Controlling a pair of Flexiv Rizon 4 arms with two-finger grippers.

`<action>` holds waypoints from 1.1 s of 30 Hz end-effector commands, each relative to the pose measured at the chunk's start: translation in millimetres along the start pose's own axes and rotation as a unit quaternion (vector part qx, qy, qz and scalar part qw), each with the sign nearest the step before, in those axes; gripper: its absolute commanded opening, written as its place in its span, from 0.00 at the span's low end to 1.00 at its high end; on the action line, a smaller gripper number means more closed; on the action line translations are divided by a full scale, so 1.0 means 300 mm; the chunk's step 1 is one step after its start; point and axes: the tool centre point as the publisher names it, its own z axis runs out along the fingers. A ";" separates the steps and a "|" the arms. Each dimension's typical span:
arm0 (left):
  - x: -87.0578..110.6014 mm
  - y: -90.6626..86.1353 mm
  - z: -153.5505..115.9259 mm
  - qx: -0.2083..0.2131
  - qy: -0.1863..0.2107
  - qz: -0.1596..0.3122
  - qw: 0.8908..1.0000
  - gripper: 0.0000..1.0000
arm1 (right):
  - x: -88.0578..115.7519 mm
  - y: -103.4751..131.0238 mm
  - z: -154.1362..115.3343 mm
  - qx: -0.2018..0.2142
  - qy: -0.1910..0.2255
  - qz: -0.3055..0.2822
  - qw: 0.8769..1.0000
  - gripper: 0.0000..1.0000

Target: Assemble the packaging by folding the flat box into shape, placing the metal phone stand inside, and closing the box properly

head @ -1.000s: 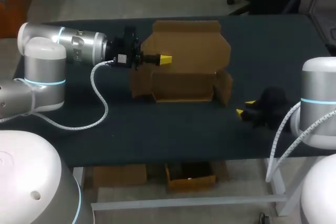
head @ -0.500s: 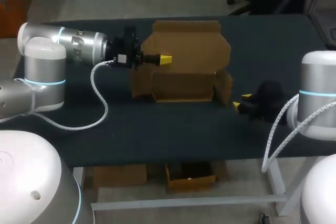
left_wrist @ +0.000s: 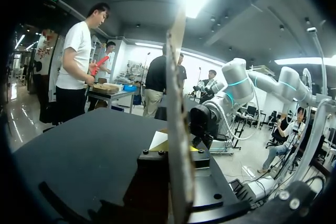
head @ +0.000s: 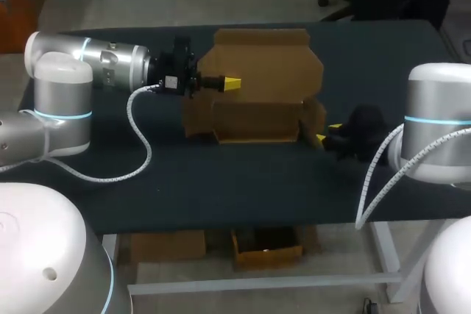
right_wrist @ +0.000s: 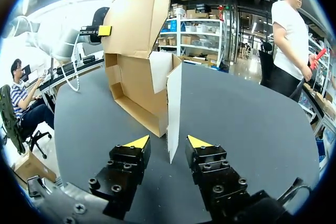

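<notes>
The brown cardboard box (head: 257, 93) stands half folded in the middle of the table, its tall back panel upright and its side flaps sticking out. My left gripper (head: 232, 82) is shut on the left edge of that panel. In the left wrist view the panel (left_wrist: 176, 93) runs edge-on through the gripper (left_wrist: 176, 148). My right gripper (head: 327, 133) is at the box's right side flap (head: 315, 119). In the right wrist view this gripper (right_wrist: 169, 141) is open, and the flap (right_wrist: 174, 108) stands edge-on in the gap without being pinched.
The dark table (head: 221, 189) carries only the box. A white cable (head: 140, 137) from my left arm loops over the table left of the box. Bare tabletop stretches in front of the box towards the near edge.
My right arm has moved left, bringing its gripper up to the box's right side flap. The left arm and the panel it holds have stayed still.
</notes>
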 end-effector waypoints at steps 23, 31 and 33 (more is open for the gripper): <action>-0.001 0.013 -0.001 0.000 -0.001 0.000 1.000 0.00 | 0.000 0.043 0.124 0.006 -0.026 0.021 0.999 0.28; -0.001 0.013 -0.001 0.000 -0.001 0.000 1.000 0.00 | 0.010 0.048 0.138 0.004 -0.030 0.027 0.999 0.25; -0.001 0.013 -0.001 0.000 -0.001 0.000 1.000 0.00 | 0.019 0.049 0.142 0.005 -0.030 0.027 0.999 0.24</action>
